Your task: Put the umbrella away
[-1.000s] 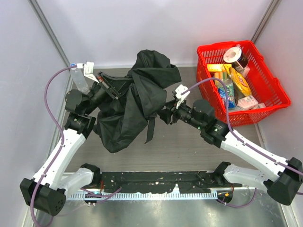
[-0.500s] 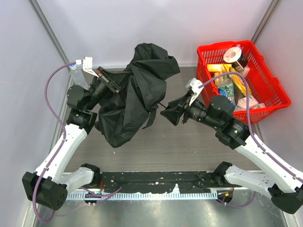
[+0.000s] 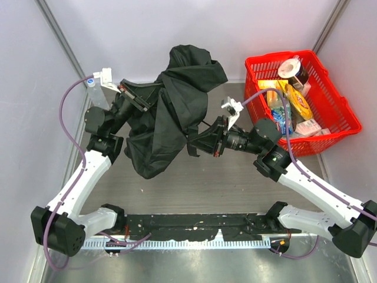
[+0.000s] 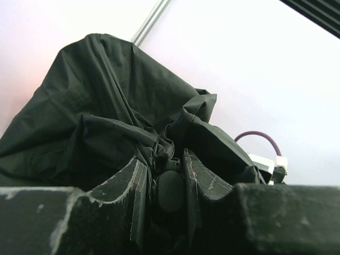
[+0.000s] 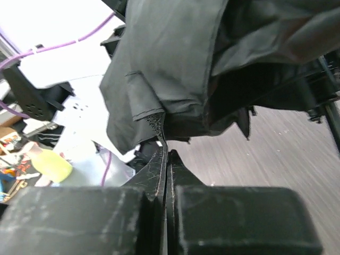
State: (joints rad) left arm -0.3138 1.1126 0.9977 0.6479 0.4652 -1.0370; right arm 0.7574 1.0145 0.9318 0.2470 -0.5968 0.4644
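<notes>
The umbrella (image 3: pixel 171 112) is collapsed but not yet wrapped. Its black fabric hangs in a loose, crumpled bundle above the back left part of the table (image 3: pixel 235 183), lifted clear of the surface instead of lying on it. It is held up this way, most likely, so the folds can fall free and be gathered around the shaft.

The left gripper (image 3: pixel 136 99) carries the weight. In its wrist view the two fingers (image 4: pixel 133 175) stand partly apart with a rounded dark part of the umbrella's stem or handle seated between them, so the jaws are clamped on that core and not on cloth. The left arm rises from its base, bends at the elbow and points its wrist upward and toward the middle of the table.

The right gripper (image 3: pixel 197 141) meets the bundle from the other side, low on its right edge. Its jaws are pressed fully together, pinching a narrow tab that appears to be the strap (image 5: pixel 158 123). A grip there suggests the next step is pulling the strap around the folds. The right arm reaches in from the right, forearm nearly level, wrist aimed leftward.

A red basket (image 3: pixel 321 140) of groceries sits at the back right, well apart from the umbrella.
</notes>
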